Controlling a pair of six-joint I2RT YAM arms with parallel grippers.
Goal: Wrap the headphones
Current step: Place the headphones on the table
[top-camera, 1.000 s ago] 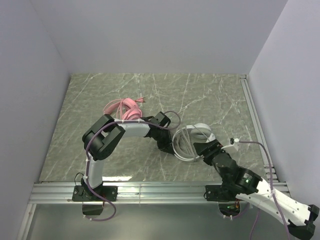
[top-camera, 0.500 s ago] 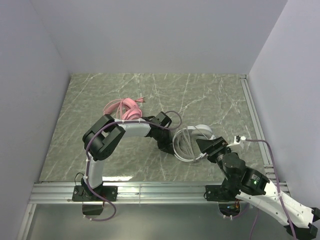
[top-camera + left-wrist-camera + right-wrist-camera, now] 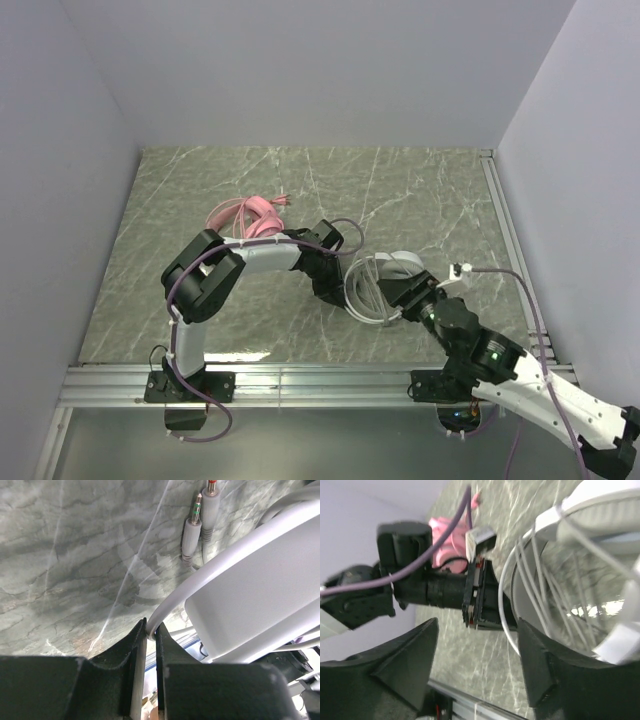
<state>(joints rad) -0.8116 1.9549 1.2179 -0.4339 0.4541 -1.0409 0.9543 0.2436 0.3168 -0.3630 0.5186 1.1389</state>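
Right arm (image 3: 470,340) shifted left, right jaws spread beside white headphones (image 3: 400,262) (cable (image 3: 358,290) coiled); left jaws pinch it.

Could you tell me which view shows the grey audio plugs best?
The left wrist view: both audio plugs lie sharp on the marble. Top external and right wrist views show only coiled white cable, no plugs.
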